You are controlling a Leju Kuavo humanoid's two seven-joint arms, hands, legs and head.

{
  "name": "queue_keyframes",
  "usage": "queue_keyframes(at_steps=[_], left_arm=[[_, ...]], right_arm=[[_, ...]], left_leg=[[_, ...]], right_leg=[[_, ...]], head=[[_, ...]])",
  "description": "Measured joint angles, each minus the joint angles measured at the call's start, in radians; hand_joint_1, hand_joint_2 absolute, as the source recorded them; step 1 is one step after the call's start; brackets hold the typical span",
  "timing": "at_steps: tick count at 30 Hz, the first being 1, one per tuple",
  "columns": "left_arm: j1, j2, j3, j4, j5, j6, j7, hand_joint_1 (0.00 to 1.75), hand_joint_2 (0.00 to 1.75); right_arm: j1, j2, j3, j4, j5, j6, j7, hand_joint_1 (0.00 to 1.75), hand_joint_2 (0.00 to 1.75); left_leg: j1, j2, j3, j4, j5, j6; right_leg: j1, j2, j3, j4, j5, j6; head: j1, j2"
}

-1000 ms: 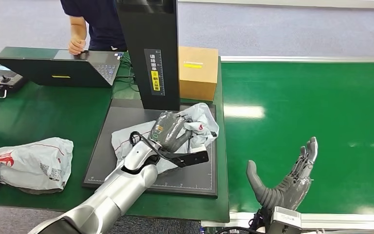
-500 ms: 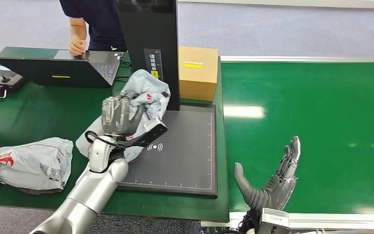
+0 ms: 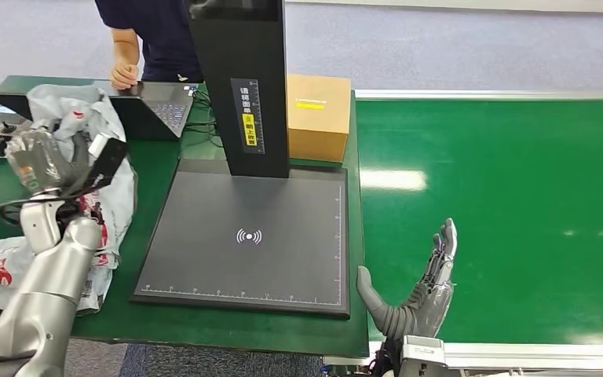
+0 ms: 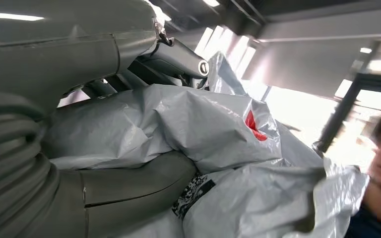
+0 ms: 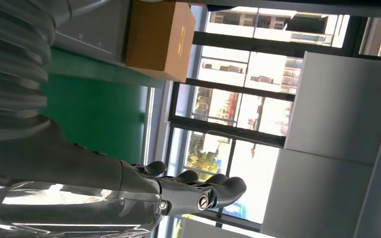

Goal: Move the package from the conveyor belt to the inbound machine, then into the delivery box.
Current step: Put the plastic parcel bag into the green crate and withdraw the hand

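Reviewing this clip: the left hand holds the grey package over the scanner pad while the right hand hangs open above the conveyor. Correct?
Not quite. In the head view the left hand holds the grey package left of the scanner pad, above the green table, not over it. The right hand is open above the conveyor.

A green-topped table (image 3: 165,322) stands on a grey-blue floor (image 3: 455,47), with a laptop (image 3: 153,110) and a cardboard box (image 3: 318,116) on it. Tall dark-framed windows (image 5: 238,114) let in bright daylight beside pale wall panels (image 5: 337,99). Strip lights (image 4: 10,17) glow on the ceiling.
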Motion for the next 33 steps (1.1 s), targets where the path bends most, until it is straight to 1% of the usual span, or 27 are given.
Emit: queue_keyframes(at_steps=[1, 4, 5, 10, 16, 18, 21, 23, 27, 31, 33], left_arm=[[-0.018, 0.009, 0.029, 0.018, -0.013, 0.0, 0.003, 1.62, 1.75], [-0.063, 0.025, 0.11, 0.059, -0.057, 0.0, 0.015, 0.31, 1.75], [-0.077, 0.027, 0.136, 0.07, -0.069, 0.0, 0.019, 0.0, 1.75], [-0.134, 0.03, 0.24, 0.126, -0.091, 0.0, 0.017, 0.0, 1.75], [-0.165, 0.012, 0.304, 0.193, -0.013, 0.0, -0.086, 0.0, 1.75], [-0.166, -0.002, 0.317, 0.215, 0.03, -0.005, -0.13, 0.0, 1.75], [-0.157, -0.029, 0.332, 0.241, 0.156, -0.049, -0.241, 0.0, 1.75], [-0.141, -0.049, 0.336, 0.248, 0.214, -0.068, -0.295, 0.0, 1.75], [-0.113, -0.078, 0.336, 0.254, 0.238, -0.075, -0.313, 0.0, 1.75], [-0.105, -0.089, 0.337, 0.256, 0.243, -0.078, -0.316, 0.0, 1.75], [-0.101, -0.095, 0.337, 0.256, 0.275, -0.104, -0.335, 0.0, 1.75]], right_arm=[[0.0, 0.0, 0.002, 0.002, 0.0, 0.0, 0.0, 0.0, 1.75], [0.0, 0.0, 0.007, 0.006, 0.002, 0.0, 0.0, 0.0, 1.75], [0.0, 0.0, 0.009, 0.007, 0.004, 0.0, 0.0, 0.0, 1.75], [0.0, 0.0, 0.02, 0.015, 0.012, 0.0, 0.0, 0.0, 1.75], [0.0, 0.0, 0.022, 0.018, 0.019, 0.0, 0.0, 0.0, 1.75], [0.0, 0.0, 0.023, 0.019, 0.019, 0.0, 0.0, 0.0, 1.75], [-0.001, 0.0, 0.023, 0.023, 0.019, 0.0, 0.0, 0.0, 1.75], [-0.002, 0.0, 0.024, 0.025, 0.019, 0.0, 0.0, 0.0, 1.75], [-0.003, 0.0, 0.025, 0.027, 0.019, 0.0, 0.0, 0.0, 1.75], [-0.003, 0.0, 0.025, 0.029, 0.019, 0.0, 0.0, 0.0, 1.75], [-0.003, 0.0, 0.025, 0.029, 0.019, 0.0, 0.0, 0.0, 1.75]], left_leg=[[0.0, 0.0, 0.0, 0.0, 0.0, 0.0], [0.0, 0.0, 0.0, 0.0, 0.0, 0.0], [0.0, 0.0, 0.0, 0.0, 0.0, 0.0], [0.0, 0.0, 0.0, 0.0, 0.0, 0.0], [0.0, 0.0, 0.0, 0.001, 0.0, 0.0], [0.0, 0.0, 0.0, 0.001, 0.0, 0.0], [0.0, -0.001, -0.001, 0.001, 0.0, 0.0], [0.0, 0.0, -0.001, 0.001, 0.0, 0.0], [0.0, 0.0, -0.001, 0.001, 0.0, 0.0], [0.0, 0.0, -0.001, 0.001, 0.0, 0.0], [0.0, 0.0, -0.001, 0.001, 0.0, 0.0]], right_leg=[[0.0, 0.0, 0.0, 0.0, 0.0, 0.0], [0.0, 0.0, 0.0, 0.0, 0.0, 0.0], [0.0, 0.0, 0.0, 0.0, 0.0, 0.0], [0.0, 0.0, 0.0, 0.0, 0.0, 0.0], [0.0, 0.0, 0.0, 0.0, 0.0, 0.0], [0.0, 0.0, 0.0, 0.0, 0.0, 0.0], [0.0, 0.0, 0.0, 0.0, 0.0, 0.0], [0.0, 0.0, 0.0, 0.0, 0.0, 0.0], [0.0, 0.0, -0.001, 0.0, 0.0, 0.0], [0.0, 0.0, -0.001, 0.0, 0.0, 0.0], [0.0, 0.0, -0.001, 0.0, 0.0, 0.0]], head=[[0.0, 0.0], [0.0, 0.0], [0.0, 0.0], [0.0, 0.0], [0.0, 0.0], [0.0, 0.0], [0.0, 0.0], [0.0, 0.0], [0.0, 0.0], [0.0, 0.0], [0.0, 0.0]])
